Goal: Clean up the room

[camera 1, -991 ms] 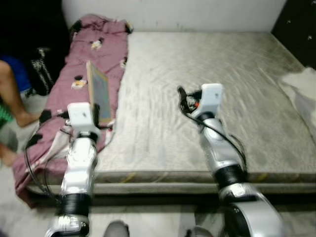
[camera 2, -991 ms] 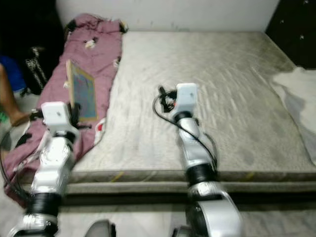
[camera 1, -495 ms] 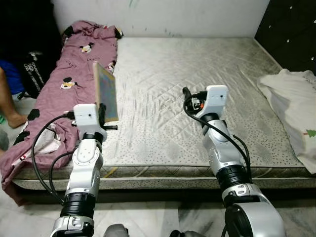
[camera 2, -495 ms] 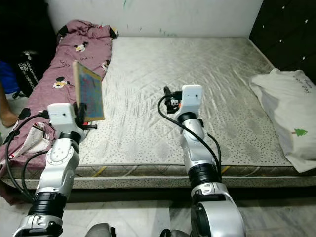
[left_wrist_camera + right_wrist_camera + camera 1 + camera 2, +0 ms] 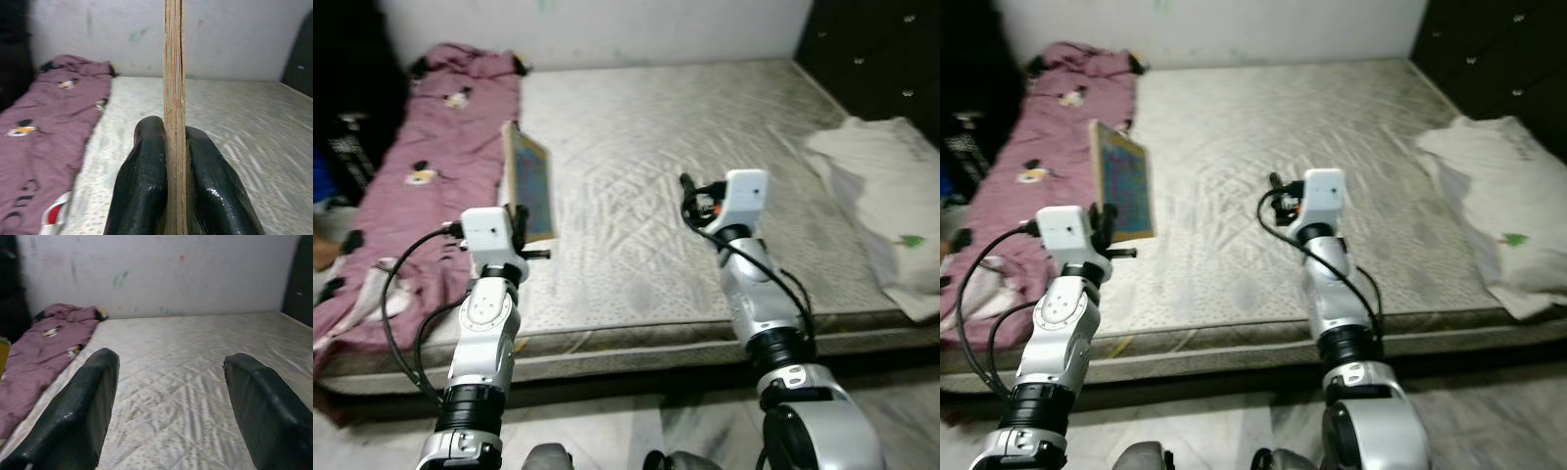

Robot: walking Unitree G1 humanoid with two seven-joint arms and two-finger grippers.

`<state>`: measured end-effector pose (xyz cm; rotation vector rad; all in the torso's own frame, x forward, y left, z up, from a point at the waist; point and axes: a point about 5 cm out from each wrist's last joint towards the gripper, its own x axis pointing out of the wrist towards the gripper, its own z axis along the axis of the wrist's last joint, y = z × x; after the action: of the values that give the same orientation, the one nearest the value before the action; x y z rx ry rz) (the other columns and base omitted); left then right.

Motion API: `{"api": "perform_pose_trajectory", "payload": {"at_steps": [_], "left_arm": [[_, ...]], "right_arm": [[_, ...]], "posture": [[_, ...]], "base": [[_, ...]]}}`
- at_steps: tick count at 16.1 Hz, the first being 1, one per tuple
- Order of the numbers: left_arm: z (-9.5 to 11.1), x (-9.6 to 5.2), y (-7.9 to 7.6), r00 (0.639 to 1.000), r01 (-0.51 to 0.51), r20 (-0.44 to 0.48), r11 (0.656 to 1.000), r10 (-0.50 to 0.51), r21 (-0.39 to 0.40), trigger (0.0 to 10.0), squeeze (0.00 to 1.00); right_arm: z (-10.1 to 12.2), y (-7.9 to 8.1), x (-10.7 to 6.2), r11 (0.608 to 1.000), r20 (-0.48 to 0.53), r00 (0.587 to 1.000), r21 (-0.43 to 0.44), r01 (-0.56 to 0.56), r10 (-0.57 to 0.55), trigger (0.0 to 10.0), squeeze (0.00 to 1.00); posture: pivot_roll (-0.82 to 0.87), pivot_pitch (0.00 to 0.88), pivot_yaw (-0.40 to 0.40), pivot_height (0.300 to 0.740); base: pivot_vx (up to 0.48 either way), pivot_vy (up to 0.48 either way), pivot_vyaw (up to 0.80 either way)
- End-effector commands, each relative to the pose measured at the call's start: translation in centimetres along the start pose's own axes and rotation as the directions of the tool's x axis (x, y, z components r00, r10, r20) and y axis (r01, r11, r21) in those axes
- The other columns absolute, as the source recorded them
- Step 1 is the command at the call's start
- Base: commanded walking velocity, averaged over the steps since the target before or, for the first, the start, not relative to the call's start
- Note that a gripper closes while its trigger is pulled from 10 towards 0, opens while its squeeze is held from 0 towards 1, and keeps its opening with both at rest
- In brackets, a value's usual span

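My left gripper (image 5: 517, 227) is shut on a thin wooden-framed board (image 5: 530, 184) with a blue face, held upright on edge above the near left part of the mattress (image 5: 646, 147). In the left wrist view both black fingers (image 5: 144, 186) clamp the board's edge (image 5: 173, 73). Over the middle of the mattress, my right gripper (image 5: 690, 192) is held out open and holds nothing; its two fingers (image 5: 80, 416) stand wide apart in the right wrist view. A maroon cartoon-print blanket (image 5: 416, 166) lies along the mattress's left side.
A white pillow or cloth (image 5: 881, 186) with a small green print lies at the mattress's right edge. A dark headboard stands at the far right and a dark bag (image 5: 347, 147) at the left. A pale wall (image 5: 587, 24) runs behind the bed.
The whole picture has shifted as the camera turned right, so the blanket and the person at the left slid out toward the edge. Both arms keep the same pose, board still held.
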<state>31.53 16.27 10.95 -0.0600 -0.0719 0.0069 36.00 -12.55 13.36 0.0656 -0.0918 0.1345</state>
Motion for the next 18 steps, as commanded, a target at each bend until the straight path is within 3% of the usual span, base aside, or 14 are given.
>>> {"api": "perform_pose_trajectory", "payload": {"at_steps": [1, 10, 13, 16, 18], "left_arm": [[1.3, 0.3, 0.4, 0.998, -0.008, 0.065, 1.000, 0.008, 0.002, 10.0, 0.00], [1.1, 0.2, 0.4, 0.999, -0.008, 0.049, 1.000, 0.008, -0.008, 10.0, 0.00], [1.2, 0.3, 0.5, 0.997, -0.043, 0.058, 0.999, 0.044, -0.016, 10.0, 0.00], [1.5, 0.4, 0.7, 0.996, -0.056, 0.072, 0.998, 0.054, 0.032, 10.0, 0.00], [1.8, 0.4, 0.8, 0.997, -0.025, 0.081, 0.999, 0.022, 0.047, 10.0, 0.00]], "right_arm": [[0.2, 0.7, 0.2, 1.000, 0.004, 1.000, 0.004, -0.017, 0.017, 10.0, 0.00], [0.1, 0.6, 0.2, 1.000, 0.006, 1.000, -0.004, -0.007, 0.007, 10.0, 0.00], [0.0, 0.5, 0.2, 1.000, 0.004, 1.000, -0.010, -0.003, 0.003, 10.0, 0.00], [0.0, 0.5, 0.2, 1.000, 0.005, 1.000, -0.019, -0.004, 0.004, 10.0, 0.00], [1.0, 0.5, 0.6, 0.996, 0.043, 0.999, -0.089, -0.014, 0.018, 10.0, 0.00]], "posture": [[0.05, 0.000, 0.008, 0.740], [0.05, 0.000, 0.010, 0.740], [0.05, 0.000, 0.010, 0.740], [0.05, 0.000, 0.006, 0.740], [0.05, 0.000, 0.011, 0.740]], "base": [[0.307, 0.000, 0.00], [0.319, 0.000, 0.00], [0.000, 0.000, 0.00], [0.000, 0.000, 0.00], [0.000, 0.000, 0.20]]}}
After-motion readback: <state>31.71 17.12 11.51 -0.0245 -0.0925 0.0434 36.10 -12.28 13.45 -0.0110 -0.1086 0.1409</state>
